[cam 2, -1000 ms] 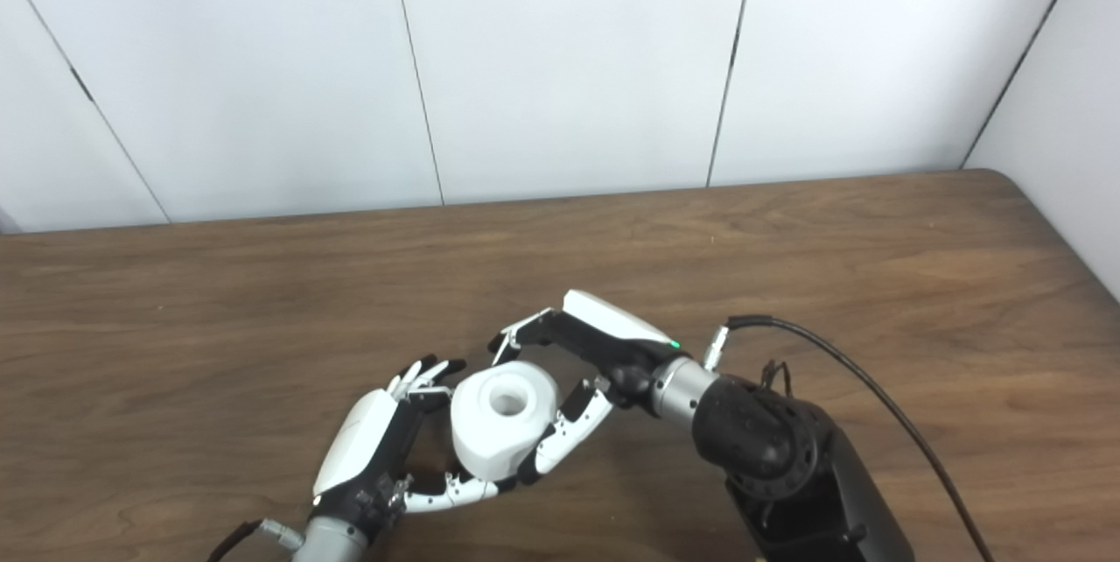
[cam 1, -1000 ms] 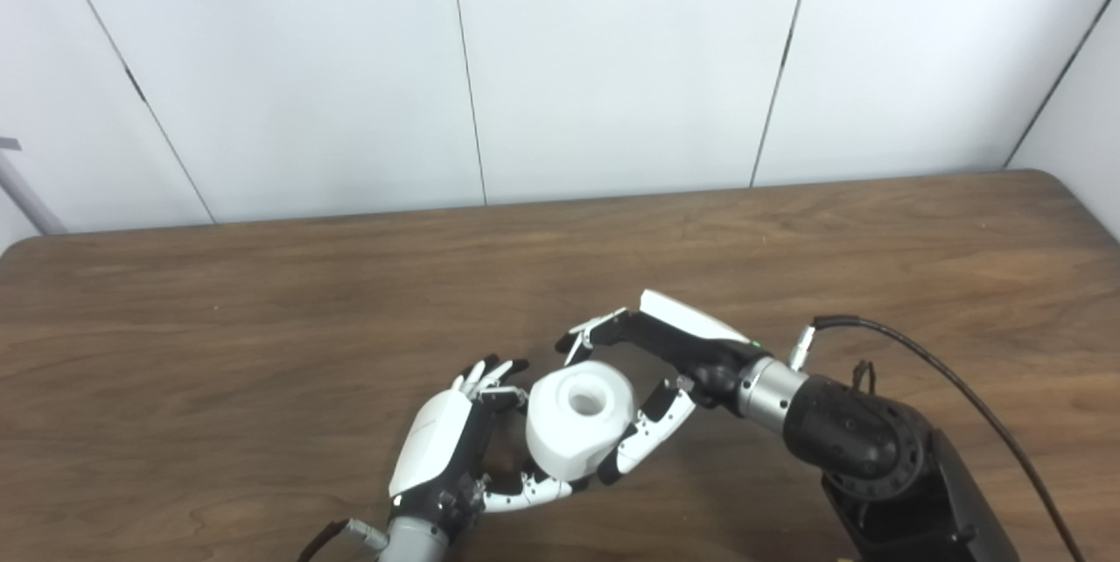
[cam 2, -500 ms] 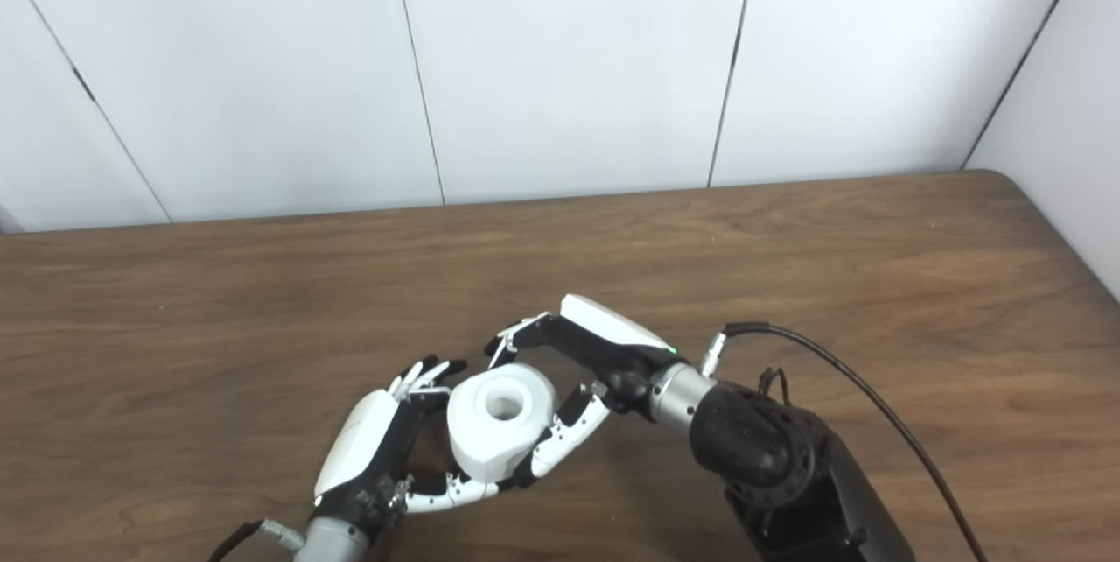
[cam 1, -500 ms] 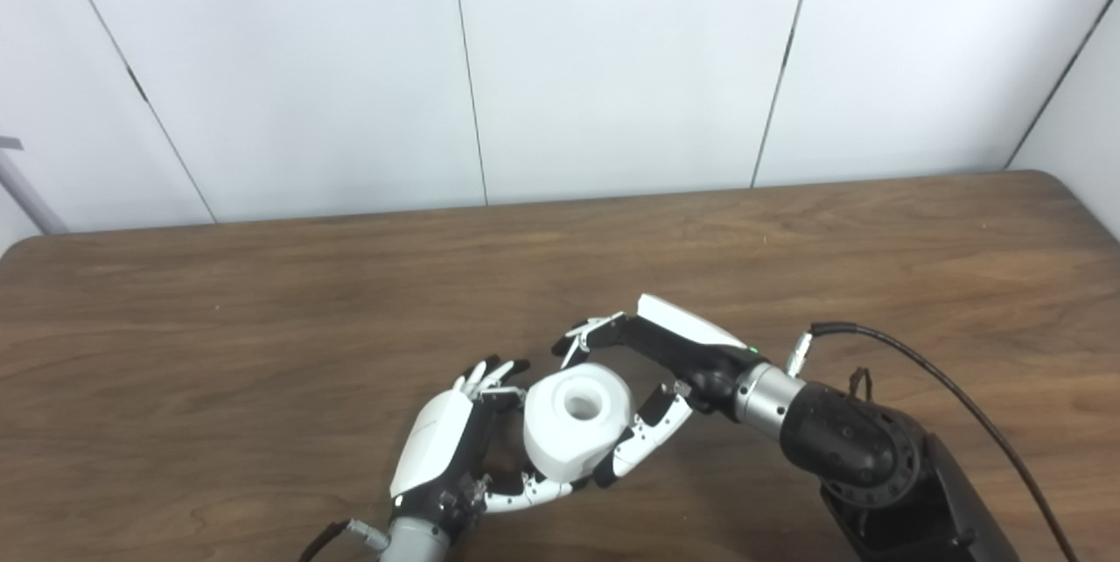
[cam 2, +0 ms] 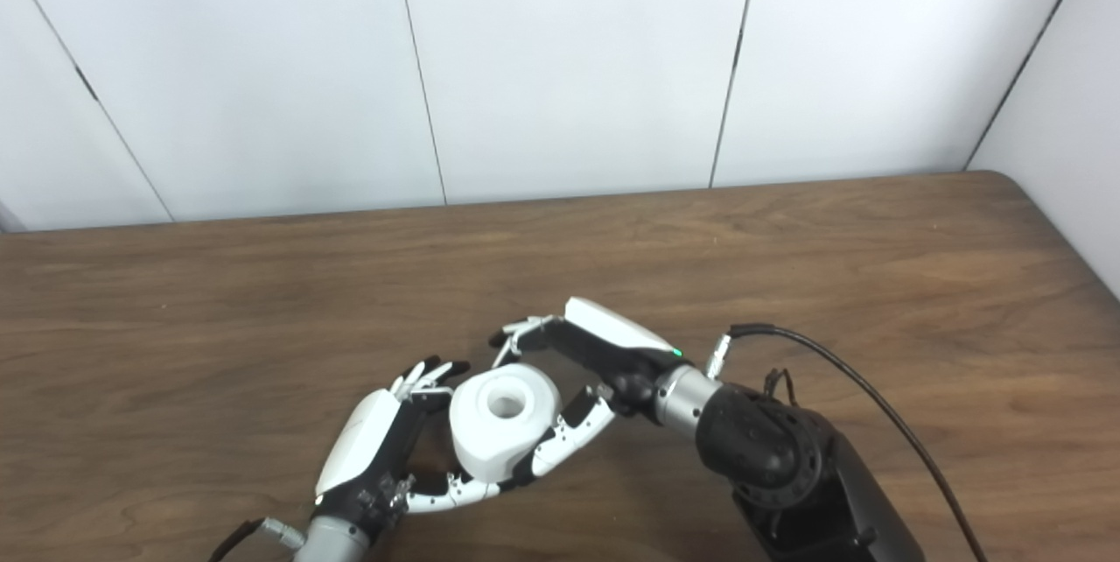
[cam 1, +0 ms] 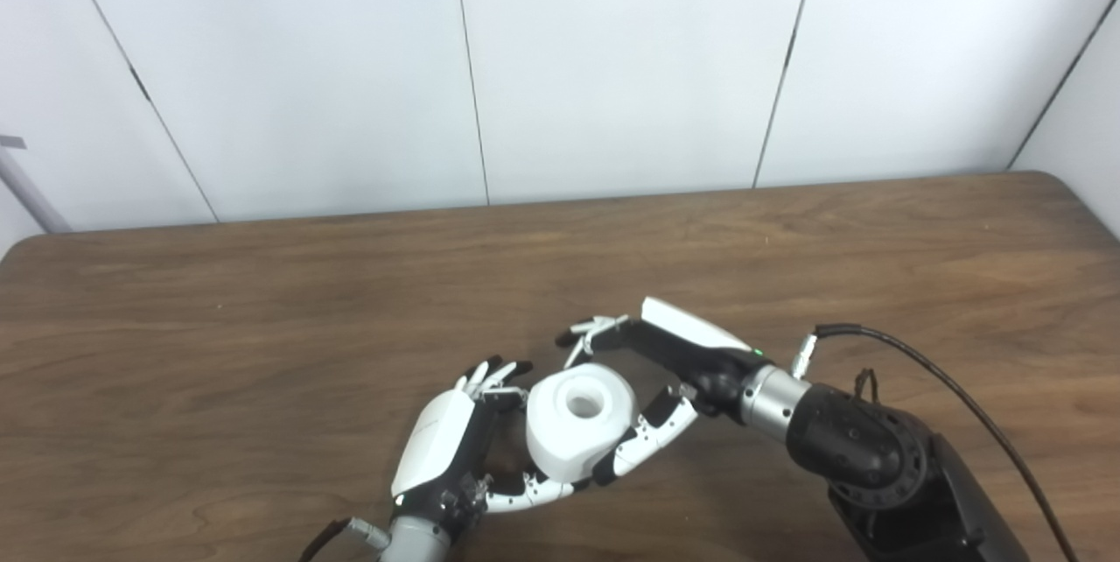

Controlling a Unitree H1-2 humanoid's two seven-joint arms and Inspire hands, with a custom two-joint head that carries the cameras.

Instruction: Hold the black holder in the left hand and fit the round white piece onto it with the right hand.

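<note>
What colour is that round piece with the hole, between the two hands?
White all over; the round piece shows best in the left eye view.

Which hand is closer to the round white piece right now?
Neither clearly: the left hand cups the round white piece from its left and below, the right hand brackets its right side.
</note>
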